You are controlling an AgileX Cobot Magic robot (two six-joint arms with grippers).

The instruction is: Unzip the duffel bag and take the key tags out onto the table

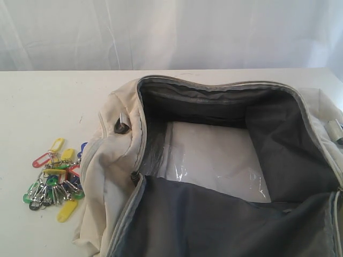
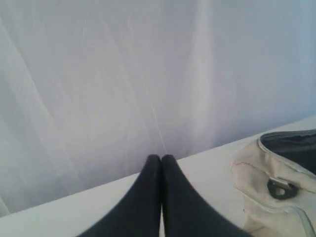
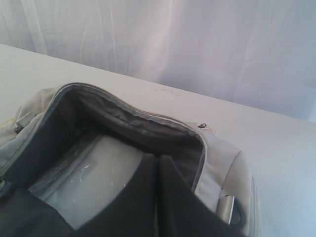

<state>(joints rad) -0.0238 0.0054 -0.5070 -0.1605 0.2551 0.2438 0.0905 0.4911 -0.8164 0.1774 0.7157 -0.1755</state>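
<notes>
Unzipped duffel bag holds seemingly plastic-wrapped panel; key tags on table.

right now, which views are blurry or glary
Exterior view: sharp, key tags crisp, glare on the clear sheet inside the duffel bag. Left wrist view: soft overall, left gripper blurred. Right wrist view: right gripper a dark blur.

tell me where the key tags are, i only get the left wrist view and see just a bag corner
Observer: The key tags lie on the table, beside the left end of the duffel bag in the exterior view.
Operator: is the bag open
Observer: Yes, unzipped wide; only a pale plastic-covered panel shows on its floor.
Operator: right gripper
Observer: The right gripper is shut, raised in front of the bag, holding nothing.
</notes>
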